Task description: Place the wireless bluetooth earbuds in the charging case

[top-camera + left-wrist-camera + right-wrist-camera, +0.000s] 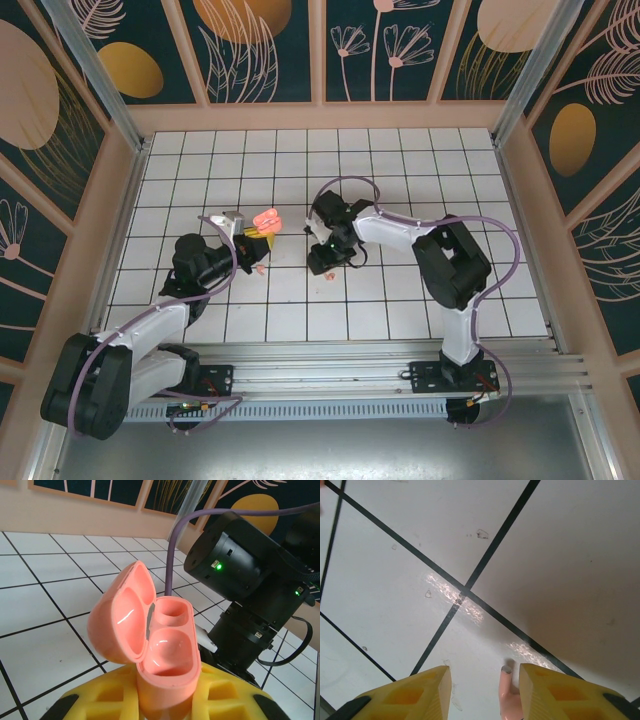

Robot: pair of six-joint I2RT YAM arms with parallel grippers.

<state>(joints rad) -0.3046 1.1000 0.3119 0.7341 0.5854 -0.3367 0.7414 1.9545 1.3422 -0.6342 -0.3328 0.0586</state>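
Charging case (160, 645) gripped, earbud (507, 695) on the tile (545, 555).
My left gripper (167, 700) clamps the open pink case; my right gripper (485, 690) stands parted around the earbud lying flat.

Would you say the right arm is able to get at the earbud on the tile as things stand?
Probably yes: the earbud lies between its open fingers, close to one, with nothing in between.
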